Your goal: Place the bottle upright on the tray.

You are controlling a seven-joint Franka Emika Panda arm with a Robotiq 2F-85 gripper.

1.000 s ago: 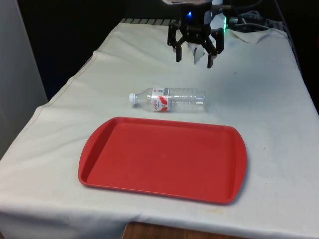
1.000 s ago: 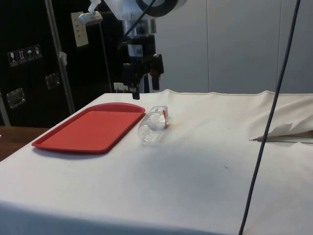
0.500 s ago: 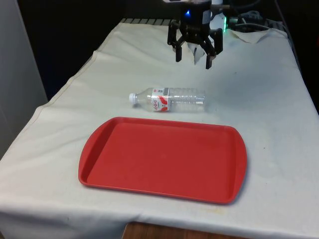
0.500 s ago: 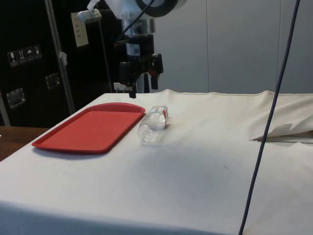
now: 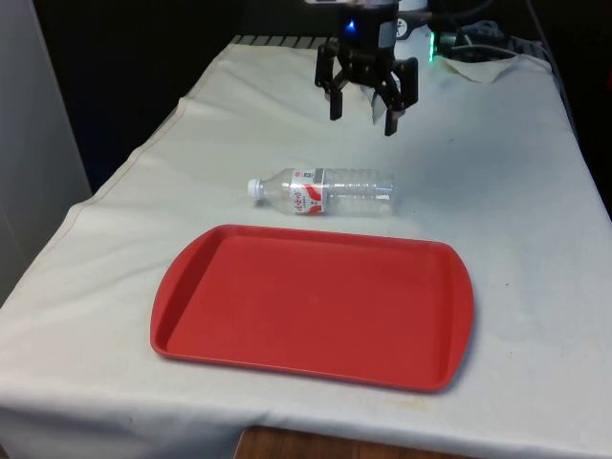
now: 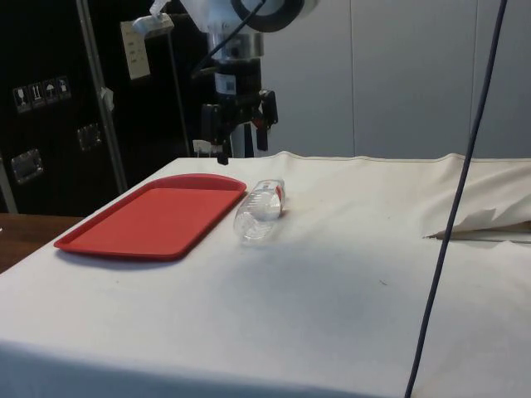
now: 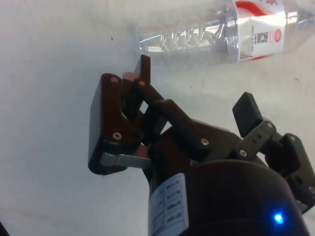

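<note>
A clear plastic bottle (image 5: pixel 325 191) with a white cap and a red-and-white label lies on its side on the cloth, cap toward the front view's left. It also lies in the side view (image 6: pixel 260 211) and the wrist view (image 7: pixel 216 37). A flat red tray (image 5: pixel 316 304) sits on the near side of it, bare, also seen from the side (image 6: pixel 153 217). My gripper (image 5: pixel 362 117) hangs open in the air above the cloth, beyond the bottle and well above it (image 6: pixel 241 154). Nothing is between its fingers (image 7: pixel 248 109).
A crumpled cloth and cables (image 5: pixel 478 53) lie at the table's far end, on the front view's right. A dark cable (image 6: pixel 460 191) hangs down across the side view. Bare white cloth (image 5: pixel 516 191) surrounds the tray and bottle.
The open gripper has drifted slightly toward the front view's left. The bottle and tray have not moved.
</note>
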